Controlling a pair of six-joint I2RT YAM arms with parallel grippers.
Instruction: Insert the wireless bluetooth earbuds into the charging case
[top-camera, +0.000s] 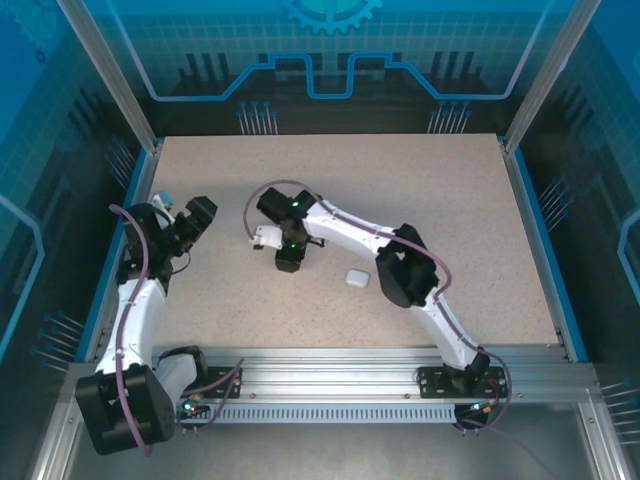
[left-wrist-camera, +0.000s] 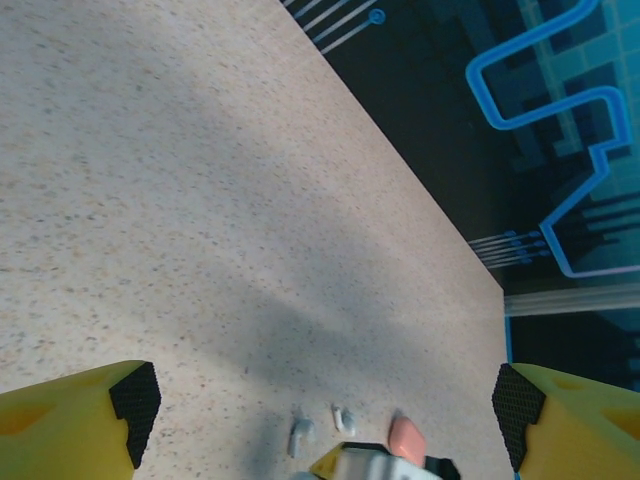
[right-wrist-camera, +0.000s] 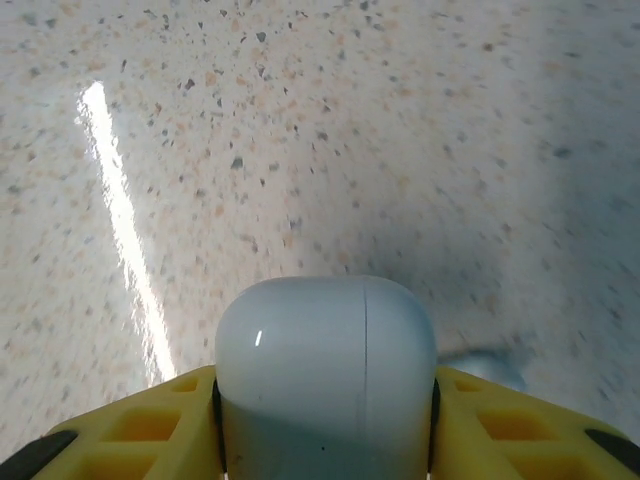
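Speckled table (left-wrist-camera: 200, 200) | R gripper (right-wrist-camera: 325, 420) clamped on white case (right-wrist-camera: 325, 345) | L gripper (left-wrist-camera: 327, 400) wide apart, well away from earbuds (left-wrist-camera: 300, 435) | tip: hold case level, grip firm

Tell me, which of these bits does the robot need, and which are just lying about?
Needed: white charging case in the right gripper; two white earbuds.
Lying about: pink piece; second white case, untouched on the table.

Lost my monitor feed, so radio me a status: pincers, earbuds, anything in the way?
Left pincer open, well away from two white earbuds lying on the table. Right pincer shut on white charging case, lid looks closed. Nothing seen blocking the earbuds.
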